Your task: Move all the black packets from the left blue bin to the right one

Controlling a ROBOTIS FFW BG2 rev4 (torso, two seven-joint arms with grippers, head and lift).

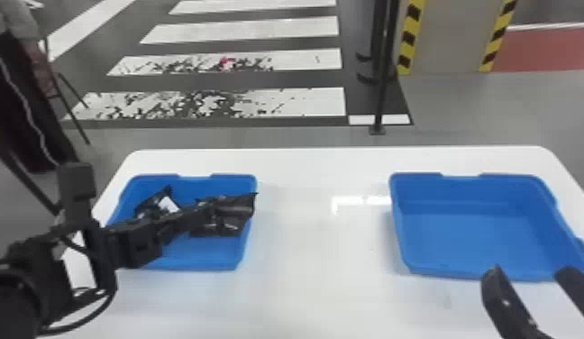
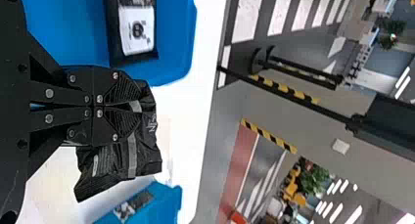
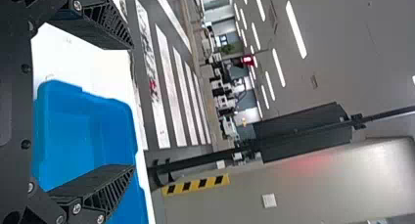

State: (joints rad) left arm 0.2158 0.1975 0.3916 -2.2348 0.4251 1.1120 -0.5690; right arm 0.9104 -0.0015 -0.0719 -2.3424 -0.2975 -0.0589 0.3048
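Observation:
In the head view, my left gripper [image 1: 200, 211] is over the left blue bin [image 1: 201, 263], shut on a black packet [image 1: 239, 203] near that bin's right wall. Whether the dark part just below belongs to this packet I cannot tell. Another black packet [image 1: 152, 202] with a white patch lies at the bin's back left. In the left wrist view, the left gripper [image 2: 133, 108] pinches the crumpled packet [image 2: 147, 153]; a white-labelled packet [image 2: 138, 31] lies in the bin. The right gripper [image 1: 530, 272] stands open at the front edge of the right blue bin [image 1: 476, 225]; in its wrist view, the right gripper [image 3: 132, 106] has nothing between its fingers.
Both bins stand on a white table [image 1: 322, 252], with a wide gap between them. A thin black post [image 1: 381, 90] rises from the floor behind the table. At the left edge are dark stand legs [image 1: 70, 103].

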